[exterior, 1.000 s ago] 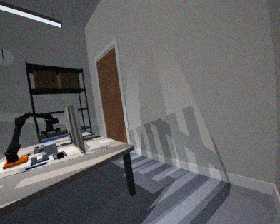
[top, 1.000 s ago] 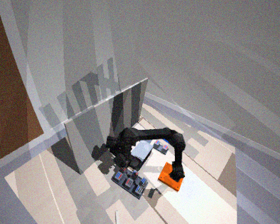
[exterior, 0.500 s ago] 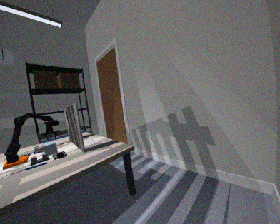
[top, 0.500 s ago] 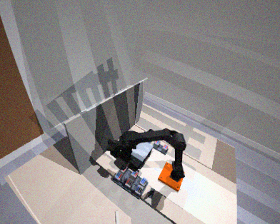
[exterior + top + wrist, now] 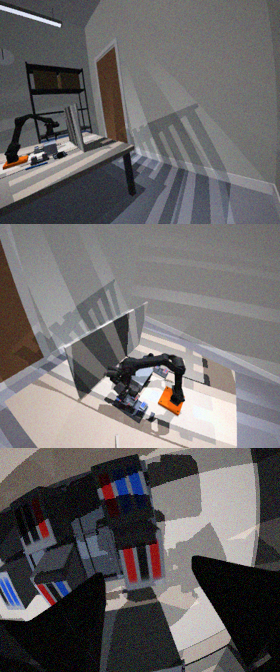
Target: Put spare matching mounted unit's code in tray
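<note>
My gripper (image 5: 149, 570) is partly open with nothing between its fingers. It hangs over the dark rack of spares (image 5: 135, 415), its fingers pointing down. In the wrist view, one spare with red, black and red bars (image 5: 142, 563) lies in line with the gap between the fingertips. A spare with one red and two blue bars (image 5: 122, 485) is beyond it. Another spare with dark and red bars (image 5: 32, 523) is at the left, and one with red, dark and blue bars (image 5: 54, 590) is beside the left finger. The mounted unit's back code is not readable, and I cannot make out the tray.
A tall grey screen (image 5: 103, 349) (image 5: 73, 128) stands behind the rack. A grey box (image 5: 142, 377) (image 5: 48, 147) stands beside the rack, with a small dark block with coloured marks (image 5: 161, 371) past it. The arm's orange base plate (image 5: 168, 402) (image 5: 16, 163) is on the table.
</note>
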You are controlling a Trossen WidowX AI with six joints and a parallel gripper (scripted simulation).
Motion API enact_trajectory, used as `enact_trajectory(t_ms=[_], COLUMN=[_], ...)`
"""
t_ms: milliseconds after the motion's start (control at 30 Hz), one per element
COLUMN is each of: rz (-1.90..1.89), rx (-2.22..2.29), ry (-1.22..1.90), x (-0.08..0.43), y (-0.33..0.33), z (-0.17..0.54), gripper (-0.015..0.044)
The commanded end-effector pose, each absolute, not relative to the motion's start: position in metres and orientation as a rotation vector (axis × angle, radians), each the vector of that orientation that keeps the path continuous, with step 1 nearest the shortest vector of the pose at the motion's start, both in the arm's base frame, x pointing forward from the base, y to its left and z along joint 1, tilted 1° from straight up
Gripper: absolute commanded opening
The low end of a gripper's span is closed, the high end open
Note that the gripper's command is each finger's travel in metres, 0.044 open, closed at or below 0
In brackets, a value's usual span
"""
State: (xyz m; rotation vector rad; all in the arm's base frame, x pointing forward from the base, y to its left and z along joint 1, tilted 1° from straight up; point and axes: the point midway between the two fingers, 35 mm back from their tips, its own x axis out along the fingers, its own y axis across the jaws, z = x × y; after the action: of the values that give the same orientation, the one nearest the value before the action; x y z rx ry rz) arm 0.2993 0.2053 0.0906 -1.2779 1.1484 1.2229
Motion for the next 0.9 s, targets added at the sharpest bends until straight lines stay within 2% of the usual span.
enact_trajectory(t_ms=[0,867], rz=[1.230,1.230], rx=[-1.279,-1.279], ry=[1.155,1.156], x=[0.299,0.299], y=[0.205,0.204], z=[0.080,0.038], gripper=[0.0300,0.0300])
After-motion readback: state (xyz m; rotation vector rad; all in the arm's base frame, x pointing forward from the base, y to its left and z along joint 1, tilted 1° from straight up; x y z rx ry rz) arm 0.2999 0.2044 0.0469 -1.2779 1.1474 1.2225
